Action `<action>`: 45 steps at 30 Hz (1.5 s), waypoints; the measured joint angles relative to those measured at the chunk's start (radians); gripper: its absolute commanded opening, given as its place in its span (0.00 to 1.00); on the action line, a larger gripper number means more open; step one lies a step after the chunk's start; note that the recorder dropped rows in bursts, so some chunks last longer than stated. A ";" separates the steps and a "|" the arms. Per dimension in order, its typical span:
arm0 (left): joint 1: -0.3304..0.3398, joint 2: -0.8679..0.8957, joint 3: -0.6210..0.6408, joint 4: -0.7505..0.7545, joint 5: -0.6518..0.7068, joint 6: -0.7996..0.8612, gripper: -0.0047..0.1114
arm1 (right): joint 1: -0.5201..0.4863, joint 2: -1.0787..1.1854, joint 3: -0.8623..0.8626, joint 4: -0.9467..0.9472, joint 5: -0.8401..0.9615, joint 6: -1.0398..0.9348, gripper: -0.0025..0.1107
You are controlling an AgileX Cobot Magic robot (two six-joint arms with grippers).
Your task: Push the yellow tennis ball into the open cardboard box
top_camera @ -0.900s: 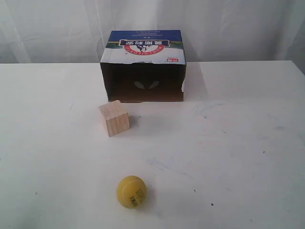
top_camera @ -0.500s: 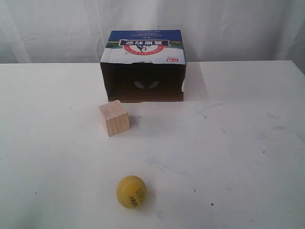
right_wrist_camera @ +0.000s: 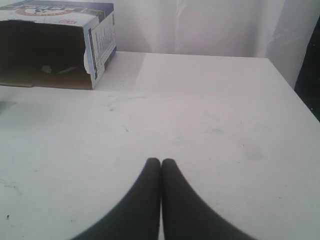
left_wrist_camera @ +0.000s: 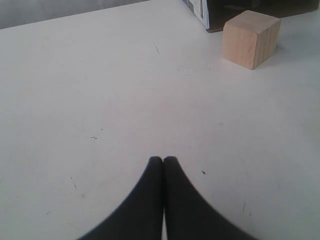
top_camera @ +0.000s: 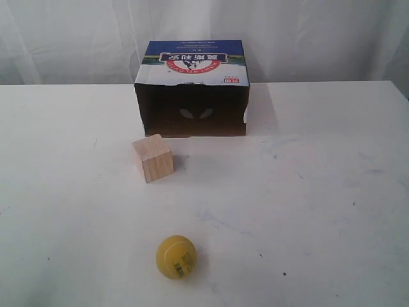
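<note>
While the left gripper [left_wrist_camera: 162, 160] and right gripper [right_wrist_camera: 160, 161] are closed, empty, the smooth yellow tennis ball [top_camera: 176, 256] sits untouched.

The white table [top_camera: 319, 192], faintly scuffed, carries three things. The open cardboard box [top_camera: 192, 70] sits toward its far edge, a wooden cube [top_camera: 153, 158] stands near the box's left front corner, and the yellow tennis ball [top_camera: 176, 256] rests well apart near the front edge.
</note>
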 measured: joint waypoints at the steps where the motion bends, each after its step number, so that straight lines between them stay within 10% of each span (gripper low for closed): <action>1: 0.000 0.000 0.000 0.000 0.000 0.000 0.04 | 0.000 0.000 0.000 0.000 -0.009 0.000 0.02; 13: 0.000 0.000 0.000 0.000 0.000 0.000 0.04 | 0.000 -0.002 -0.215 0.000 -0.415 0.006 0.02; 45: 0.000 0.000 0.000 0.000 0.000 0.000 0.04 | 0.000 0.171 -0.766 0.247 0.596 -0.010 0.02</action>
